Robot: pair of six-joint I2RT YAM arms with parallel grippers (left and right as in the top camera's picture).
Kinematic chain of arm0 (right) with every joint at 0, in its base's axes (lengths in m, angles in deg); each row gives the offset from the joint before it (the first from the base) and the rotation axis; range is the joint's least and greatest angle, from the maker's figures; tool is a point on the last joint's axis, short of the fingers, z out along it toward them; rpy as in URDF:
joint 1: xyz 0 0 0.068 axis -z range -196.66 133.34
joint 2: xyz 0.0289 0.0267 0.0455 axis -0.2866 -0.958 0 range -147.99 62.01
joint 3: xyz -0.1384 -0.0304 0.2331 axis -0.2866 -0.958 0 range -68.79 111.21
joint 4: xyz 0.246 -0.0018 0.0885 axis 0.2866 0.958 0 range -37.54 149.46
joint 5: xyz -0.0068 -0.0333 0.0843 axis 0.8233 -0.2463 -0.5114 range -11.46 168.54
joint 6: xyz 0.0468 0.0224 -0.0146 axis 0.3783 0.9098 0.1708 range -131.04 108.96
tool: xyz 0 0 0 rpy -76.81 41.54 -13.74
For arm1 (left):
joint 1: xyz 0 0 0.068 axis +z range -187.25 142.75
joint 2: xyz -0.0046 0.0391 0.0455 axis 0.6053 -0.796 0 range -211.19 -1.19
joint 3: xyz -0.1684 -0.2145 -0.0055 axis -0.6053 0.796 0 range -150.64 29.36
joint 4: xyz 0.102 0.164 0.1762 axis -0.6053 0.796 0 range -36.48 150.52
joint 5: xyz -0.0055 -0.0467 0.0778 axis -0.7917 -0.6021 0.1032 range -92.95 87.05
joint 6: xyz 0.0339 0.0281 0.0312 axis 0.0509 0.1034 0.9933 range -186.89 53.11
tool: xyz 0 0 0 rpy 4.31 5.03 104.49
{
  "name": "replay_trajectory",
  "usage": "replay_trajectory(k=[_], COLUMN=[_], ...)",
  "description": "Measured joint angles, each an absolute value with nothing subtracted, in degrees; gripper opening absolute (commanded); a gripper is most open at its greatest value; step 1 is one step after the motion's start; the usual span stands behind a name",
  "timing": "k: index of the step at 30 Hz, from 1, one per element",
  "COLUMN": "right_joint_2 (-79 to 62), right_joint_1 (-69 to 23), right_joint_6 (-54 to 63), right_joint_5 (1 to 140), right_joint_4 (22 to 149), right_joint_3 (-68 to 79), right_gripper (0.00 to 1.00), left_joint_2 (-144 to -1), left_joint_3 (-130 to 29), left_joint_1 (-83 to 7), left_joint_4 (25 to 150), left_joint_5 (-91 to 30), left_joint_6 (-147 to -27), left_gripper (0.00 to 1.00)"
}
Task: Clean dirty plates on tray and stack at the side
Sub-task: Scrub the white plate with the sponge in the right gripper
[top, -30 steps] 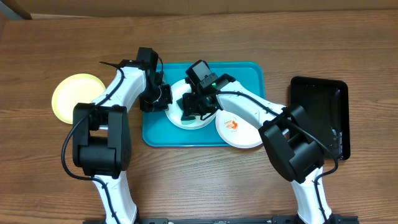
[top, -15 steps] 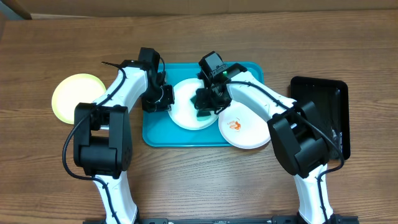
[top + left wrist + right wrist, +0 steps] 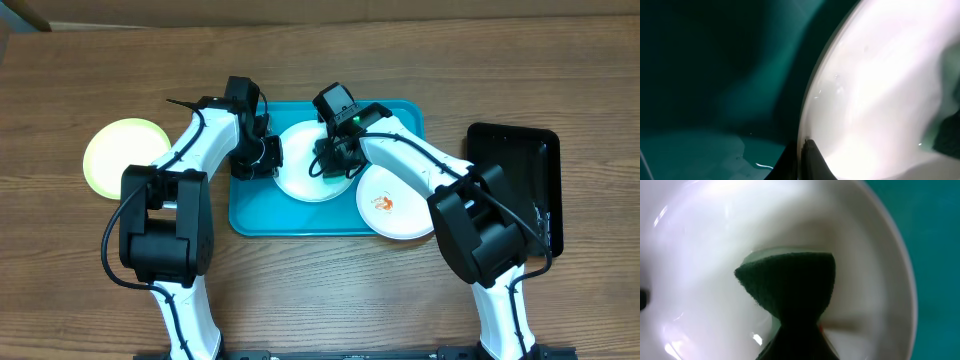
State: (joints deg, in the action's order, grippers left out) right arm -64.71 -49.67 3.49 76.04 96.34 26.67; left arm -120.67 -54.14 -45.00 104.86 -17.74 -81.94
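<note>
**A:** What is the right gripper (image 3: 335,160) up to?

**B:** Its jaws are pinched tight on a dark green sponge (image 3: 790,280), which is pressed into the well of a round white shallow plate (image 3: 300,185). The left gripper (image 3: 262,155) is clamped on that plate's left rim. The left wrist view shows its fingertips (image 3: 807,157) nipping the edge.

**A:** Where does that plate sit?

**B:** In the middle of the large turquoise rectangular plastic tray (image 3: 250,215). The right wrist view shows a small reddish trace just beside the sponge, so I judge the wipe unfinished.

**A:** How far along, then?

**B:** About halfway, I'd say. 1 pale yellow-green round plate (image 3: 125,157) lies off the tray on the brown wooden table (image 3: 320,300) to the left. No mark shows on it, so it reads as cleaned and as the start of the stack. A 2nd white plate (image 3: 405,222) overhangs the tray's lower right corner and carries an orange-red smear (image 3: 383,203) in its centre.

**A:** What is left?

**B:** Finish this wipe, set the plate on the yellow-green one, then scrub and stack the smeared one. The glossy black tray (image 3: 510,190) at the far right seems to play no part.
</note>
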Motion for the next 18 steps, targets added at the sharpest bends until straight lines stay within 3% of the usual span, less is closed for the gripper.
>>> replay_trajectory(k=[9, 18], right_joint_2=[-65.56, -65.63], right_joint_1=[-49.50, -54.46], right_joint_6=[1.21, 0.47], right_joint_5=[74.68, 74.05], right_joint_4=[86.04, 92.32], right_joint_3=[25.89, 26.46], right_gripper=[0.04, 0.04], left_joint_2=[-120.67, -120.67], left_joint_3=[-54.14, -54.16], left_joint_1=[-44.45, -43.86], left_joint_4=[105.05, 106.56], left_joint_5=[-17.24, -15.31], left_joint_6=[-81.96, -81.68], left_gripper=[0.04, 0.04])
